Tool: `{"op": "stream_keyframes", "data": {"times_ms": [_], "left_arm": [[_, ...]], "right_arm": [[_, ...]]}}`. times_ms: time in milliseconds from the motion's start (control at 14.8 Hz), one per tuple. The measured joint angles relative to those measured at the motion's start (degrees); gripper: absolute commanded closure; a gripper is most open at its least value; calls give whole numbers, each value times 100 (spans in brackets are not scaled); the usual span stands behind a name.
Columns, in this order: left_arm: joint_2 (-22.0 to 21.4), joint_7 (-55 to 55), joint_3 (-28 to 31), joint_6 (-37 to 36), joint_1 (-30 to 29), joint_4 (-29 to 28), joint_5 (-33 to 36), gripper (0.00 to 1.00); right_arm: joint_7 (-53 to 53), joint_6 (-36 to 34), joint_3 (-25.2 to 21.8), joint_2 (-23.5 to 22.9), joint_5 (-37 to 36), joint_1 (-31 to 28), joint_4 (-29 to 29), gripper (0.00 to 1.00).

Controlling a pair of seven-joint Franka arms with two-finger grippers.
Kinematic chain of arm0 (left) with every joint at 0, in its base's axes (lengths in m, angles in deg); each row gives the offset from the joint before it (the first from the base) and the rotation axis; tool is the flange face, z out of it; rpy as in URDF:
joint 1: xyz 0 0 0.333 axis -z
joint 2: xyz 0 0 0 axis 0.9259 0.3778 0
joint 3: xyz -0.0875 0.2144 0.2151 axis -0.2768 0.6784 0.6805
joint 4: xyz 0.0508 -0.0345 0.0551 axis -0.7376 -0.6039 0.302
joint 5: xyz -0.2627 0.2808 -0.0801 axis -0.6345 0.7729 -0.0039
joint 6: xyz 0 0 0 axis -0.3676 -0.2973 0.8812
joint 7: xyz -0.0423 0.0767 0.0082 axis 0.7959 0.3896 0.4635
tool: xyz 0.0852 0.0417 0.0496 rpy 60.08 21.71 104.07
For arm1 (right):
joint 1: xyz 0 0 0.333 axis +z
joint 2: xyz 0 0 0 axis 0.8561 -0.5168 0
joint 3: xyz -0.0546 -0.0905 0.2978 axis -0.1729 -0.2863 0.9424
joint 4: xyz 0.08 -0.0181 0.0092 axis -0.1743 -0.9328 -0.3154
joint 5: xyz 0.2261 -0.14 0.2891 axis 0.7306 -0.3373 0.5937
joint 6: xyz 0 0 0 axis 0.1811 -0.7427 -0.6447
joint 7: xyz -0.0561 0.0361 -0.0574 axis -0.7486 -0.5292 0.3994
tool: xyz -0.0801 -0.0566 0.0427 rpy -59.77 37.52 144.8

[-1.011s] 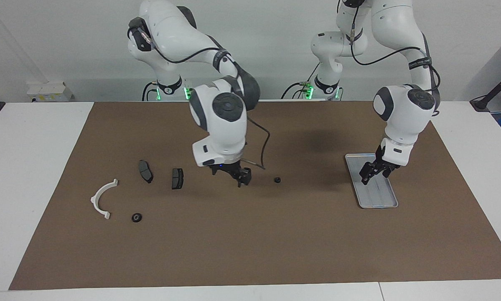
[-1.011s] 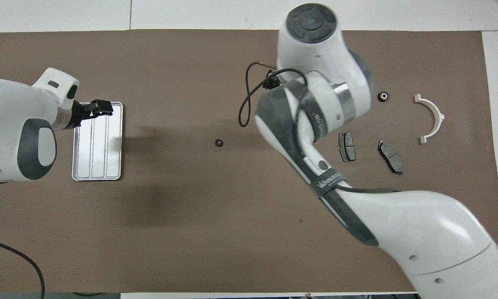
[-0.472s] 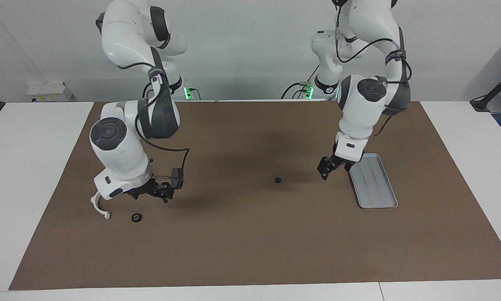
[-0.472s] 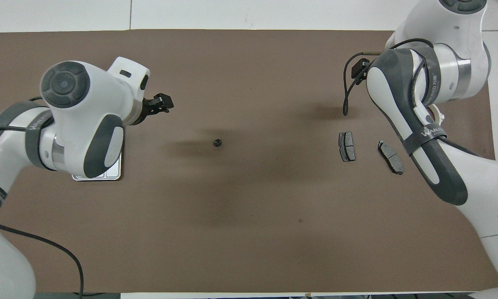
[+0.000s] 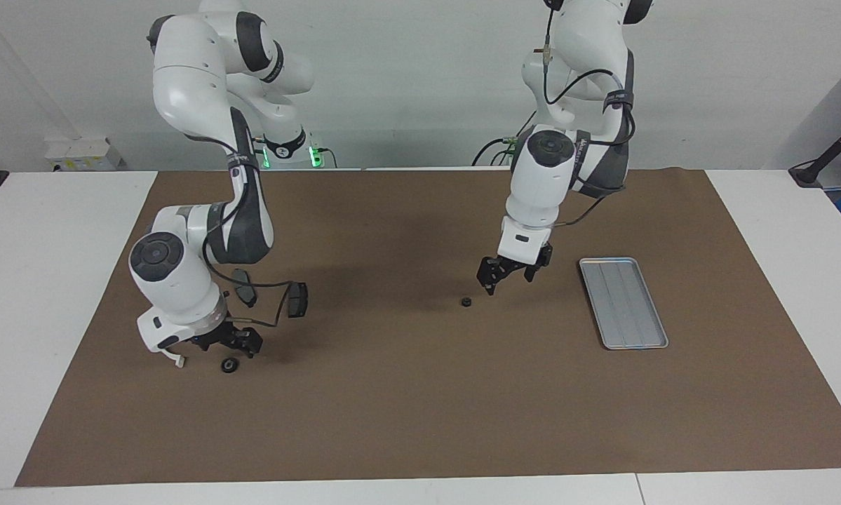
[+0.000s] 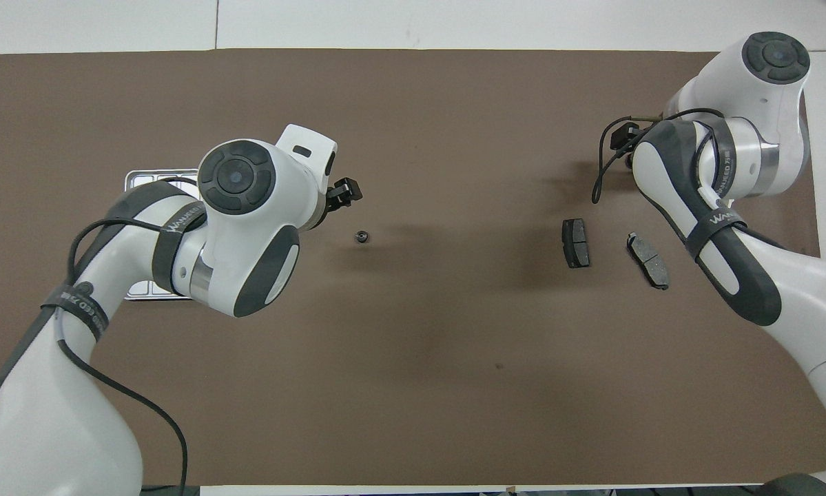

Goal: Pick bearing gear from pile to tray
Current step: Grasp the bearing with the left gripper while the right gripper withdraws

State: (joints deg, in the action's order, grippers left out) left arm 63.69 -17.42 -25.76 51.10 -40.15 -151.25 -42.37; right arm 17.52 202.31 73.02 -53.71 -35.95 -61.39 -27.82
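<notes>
A small black gear [image 5: 466, 302] lies alone mid-mat, also in the overhead view [image 6: 362, 237]. My left gripper [image 5: 508, 279] hangs open well above the mat beside it, toward the tray [image 5: 623, 301], and shows in the overhead view [image 6: 347, 191]. The tray holds nothing. A second black gear [image 5: 229, 365] lies by the pile. My right gripper [image 5: 241, 346] is open, low over the mat right beside that gear. Two dark brake pads [image 5: 243, 286] [image 5: 297, 299] lie nearer the robots. The white bracket [image 5: 177, 361] is mostly hidden by the right hand.
The brown mat [image 5: 420, 421] covers the table. In the overhead view the left arm covers most of the tray [image 6: 152, 178], and the right arm hides its own gripper, the second gear and the bracket. Both brake pads [image 6: 576, 242] [image 6: 648, 260] show there.
The right gripper has swung from mid-mat to the pile and come down beside the second gear. The left gripper has moved off the tray to the lone gear.
</notes>
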Motion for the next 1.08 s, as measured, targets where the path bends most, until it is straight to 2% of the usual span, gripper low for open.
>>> {"op": "stream_keyframes", "data": {"times_ms": [337, 809, 943, 1078], "left_arm": [[503, -634, 1, 460, 288, 5, 0, 0], [571, -963, 3, 502, 446, -34, 0, 0], [593, -946, 33, 503, 442, -143, 0, 0], [597, -749, 54, 512, 439, -289, 4, 0]], "right_arm": [[1, 71, 4, -131, 0, -21, -6, 0], [36, 346, 3, -324, 0, -74, -15, 4], [45, 417, 3, -360, 1, -74, -17, 12], [56, 421, 3, -375, 1, -77, -18, 33]]}}
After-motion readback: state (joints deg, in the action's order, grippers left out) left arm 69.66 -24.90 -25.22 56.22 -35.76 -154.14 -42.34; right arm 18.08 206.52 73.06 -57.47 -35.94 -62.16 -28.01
